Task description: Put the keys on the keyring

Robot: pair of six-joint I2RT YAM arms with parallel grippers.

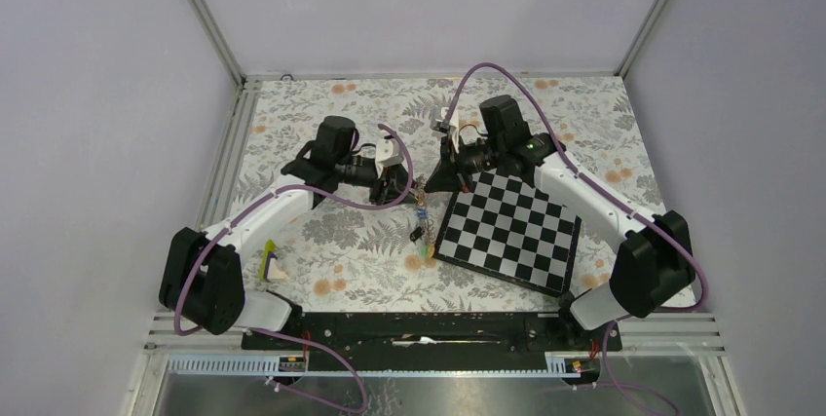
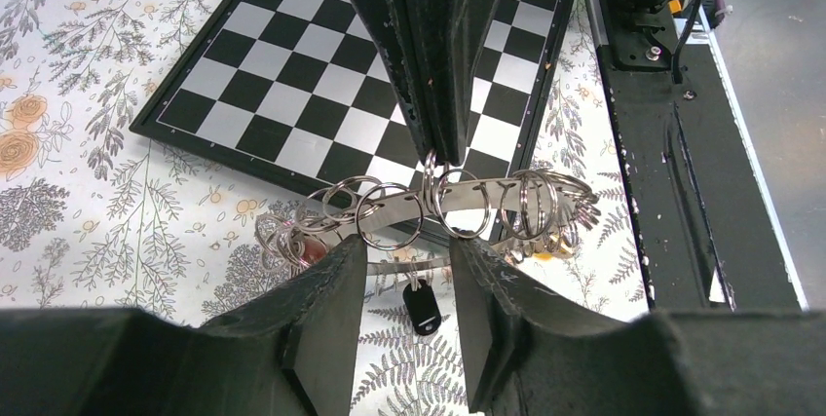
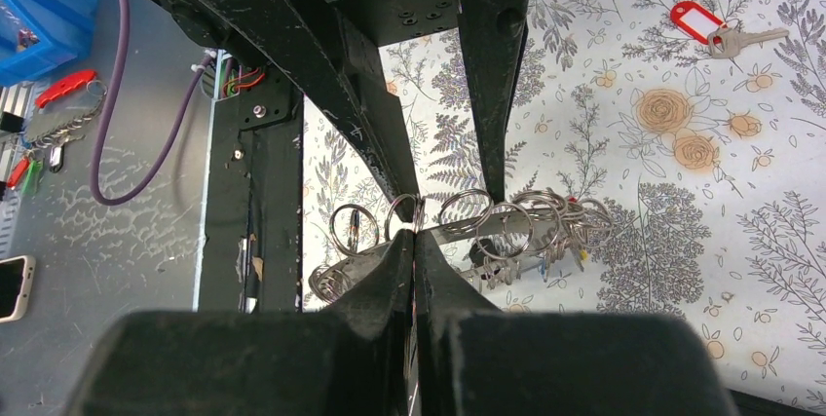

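Note:
The keyring [image 2: 409,204] is a grey metal band held in the air between both arms, strung with several small split rings. Keys hang from it: a black tag [image 2: 421,306], a red one [image 2: 310,250] and a yellow one [image 2: 545,252]. In the top view the bunch [image 1: 421,226] dangles beside the chessboard. My right gripper [image 3: 416,233] is shut on the keyring at a split ring and comes from above in the left wrist view [image 2: 443,153]. My left gripper [image 2: 409,250] is open, its fingers on either side just short of the band.
A chessboard [image 1: 506,226] lies under and to the right of the grippers. A red-tagged key [image 3: 698,21] lies loose on the floral cloth. A yellow-green object with a pale part lies near the left arm's base. A black rail [image 2: 672,192] runs along the front edge.

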